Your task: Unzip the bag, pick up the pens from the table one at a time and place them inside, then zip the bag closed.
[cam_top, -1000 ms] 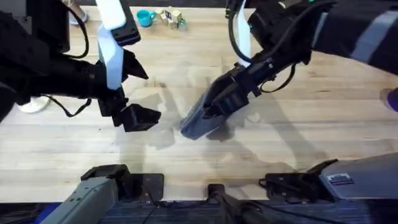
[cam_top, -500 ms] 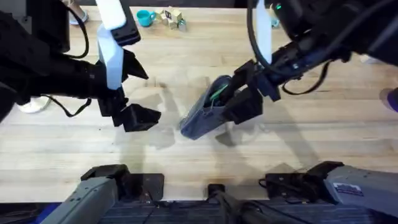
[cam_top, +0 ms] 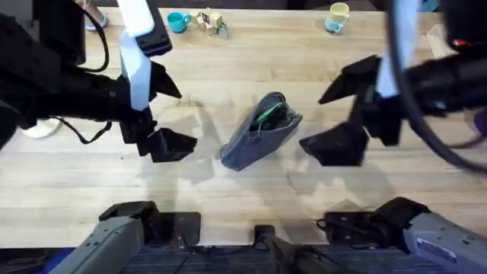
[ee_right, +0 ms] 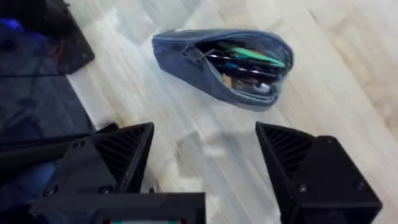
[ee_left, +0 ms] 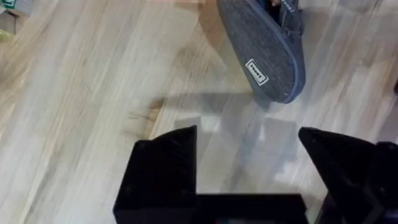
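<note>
1. Right of the bag [cam_top: 261,132], the right gripper [cam_top: 340,114] hung spread and empty.
2. Left of it, the left gripper [cam_top: 169,114] hung spread too.
3. On the table [cam_top: 228,190] the bag lay unzipped; a green pen [ee_right: 256,55] showed inside, the dark contents beside it hard to make out.

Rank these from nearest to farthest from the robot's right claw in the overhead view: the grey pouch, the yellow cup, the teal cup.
From the right gripper:
1. The grey pouch, just to its left at table centre.
2. The yellow cup, beyond it at the far edge.
3. The teal cup, far edge, well to the left.
</note>
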`<state>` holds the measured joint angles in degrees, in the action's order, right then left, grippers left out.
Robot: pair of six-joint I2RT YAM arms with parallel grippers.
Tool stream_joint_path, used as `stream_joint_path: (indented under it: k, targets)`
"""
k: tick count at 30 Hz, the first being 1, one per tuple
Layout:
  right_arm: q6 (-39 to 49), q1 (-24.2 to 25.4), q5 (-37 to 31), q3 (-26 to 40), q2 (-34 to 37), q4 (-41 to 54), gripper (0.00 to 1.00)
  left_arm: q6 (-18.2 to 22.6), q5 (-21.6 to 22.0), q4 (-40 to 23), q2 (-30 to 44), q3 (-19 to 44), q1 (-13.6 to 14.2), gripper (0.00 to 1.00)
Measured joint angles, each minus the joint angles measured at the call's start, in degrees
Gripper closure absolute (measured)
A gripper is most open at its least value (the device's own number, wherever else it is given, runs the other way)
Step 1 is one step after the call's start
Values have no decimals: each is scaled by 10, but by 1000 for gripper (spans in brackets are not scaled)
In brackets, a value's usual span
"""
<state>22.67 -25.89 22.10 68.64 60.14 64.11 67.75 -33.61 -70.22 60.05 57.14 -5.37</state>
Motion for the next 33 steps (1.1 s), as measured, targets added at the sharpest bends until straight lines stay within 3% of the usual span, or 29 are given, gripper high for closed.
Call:
stream_joint_path:
  k: [6, 18, 22, 33]
  targets:
    - [-25, -20, -54, 0, -63, 14, 4, 8, -6, -16, 0, 0, 0, 6]
    - [-66, -78, -95, 0, -76, 26, 4, 128, -97, -9, 0, -77, 0, 5]
    - [-68, -127, -140, -9, -77, 16, 4, 143, -109, 4, 0, -93, 0, 5]
    - [-69, -304, -295, -109, -67, -104, 3, 151, -118, 12, 0, -94, 0, 8]
